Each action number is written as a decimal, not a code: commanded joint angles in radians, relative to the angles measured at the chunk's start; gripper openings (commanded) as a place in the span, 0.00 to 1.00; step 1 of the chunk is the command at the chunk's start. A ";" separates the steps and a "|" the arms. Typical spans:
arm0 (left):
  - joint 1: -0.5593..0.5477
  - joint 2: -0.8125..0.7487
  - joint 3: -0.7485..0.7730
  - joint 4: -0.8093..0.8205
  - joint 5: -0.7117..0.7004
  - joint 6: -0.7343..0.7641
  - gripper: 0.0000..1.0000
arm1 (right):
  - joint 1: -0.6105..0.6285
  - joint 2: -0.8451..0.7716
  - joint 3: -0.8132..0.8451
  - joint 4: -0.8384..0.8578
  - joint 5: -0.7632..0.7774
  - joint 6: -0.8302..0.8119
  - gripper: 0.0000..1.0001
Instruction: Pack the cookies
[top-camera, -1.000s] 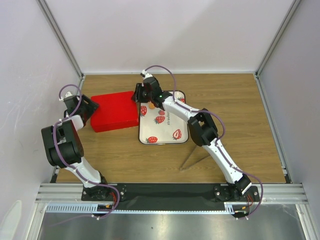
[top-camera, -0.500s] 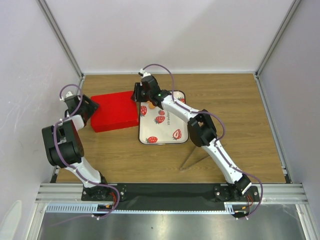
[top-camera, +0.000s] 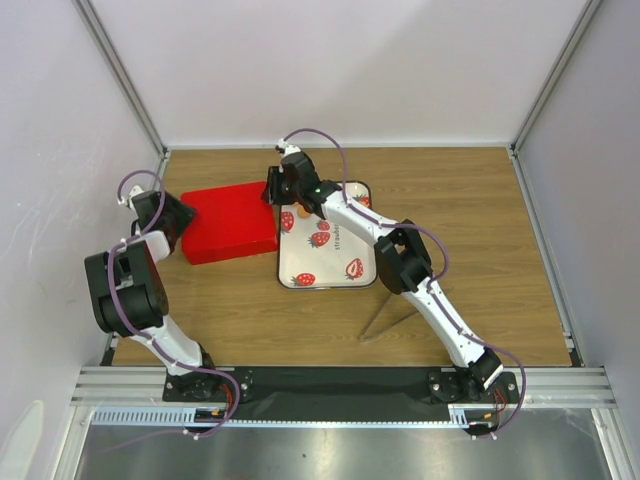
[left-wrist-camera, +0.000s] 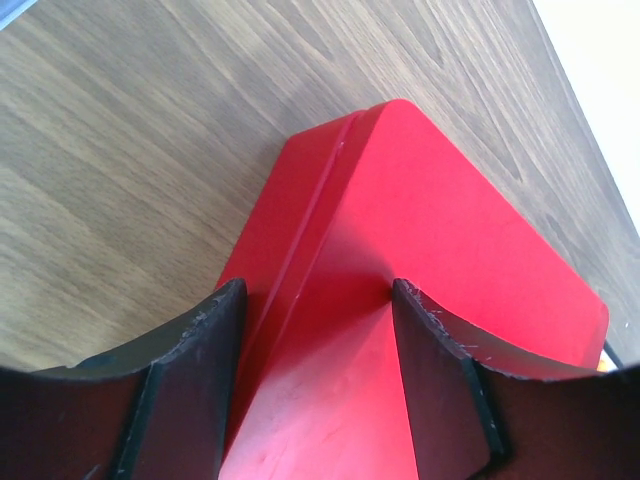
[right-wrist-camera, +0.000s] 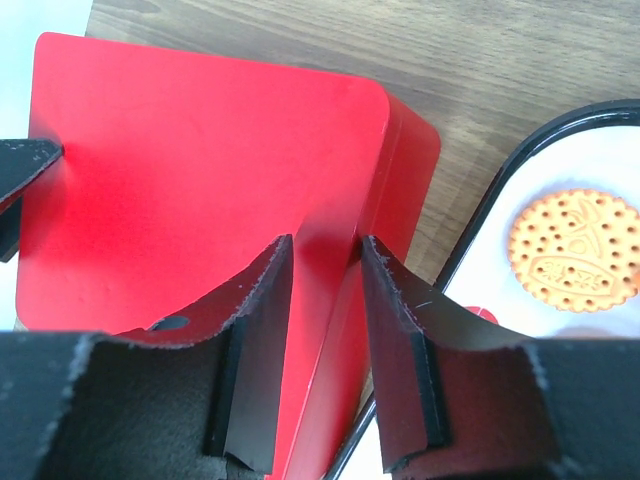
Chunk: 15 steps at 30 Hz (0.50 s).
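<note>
A closed red box (top-camera: 228, 222) lies left of a white strawberry-print tray (top-camera: 332, 264). One orange cookie (right-wrist-camera: 575, 250) rests on the tray (right-wrist-camera: 478, 232) and shows as an orange spot (top-camera: 301, 212) from above. The other cookies are hidden. My right gripper (top-camera: 275, 190) (right-wrist-camera: 325, 340) is partly open astride the red box's (right-wrist-camera: 200, 170) right-hand rim, with one finger over the lid and one by the side wall. My left gripper (top-camera: 176, 220) (left-wrist-camera: 318, 385) straddles the left corner of the box (left-wrist-camera: 440, 210). Its jaws stand apart, one finger by the side wall and one over the lid.
The tray's black rim sits right against the box's right side. The right arm (top-camera: 400, 255) reaches across the tray. Bare wooden tabletop (top-camera: 470, 220) lies to the right. Grey walls close in on the left, back and right.
The left gripper's jaws have narrowed a little around the box corner. The right gripper has hardly moved on the box rim. Box and tray stay put.
</note>
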 joint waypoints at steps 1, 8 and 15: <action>-0.048 -0.026 -0.045 -0.127 -0.016 -0.073 0.58 | 0.054 0.034 0.044 0.009 -0.061 -0.008 0.40; -0.048 -0.038 -0.090 -0.167 -0.083 -0.122 0.48 | 0.052 0.045 0.046 0.006 -0.066 -0.026 0.40; -0.046 -0.088 -0.177 -0.166 -0.143 -0.218 0.48 | 0.056 0.058 0.049 0.017 -0.093 -0.032 0.44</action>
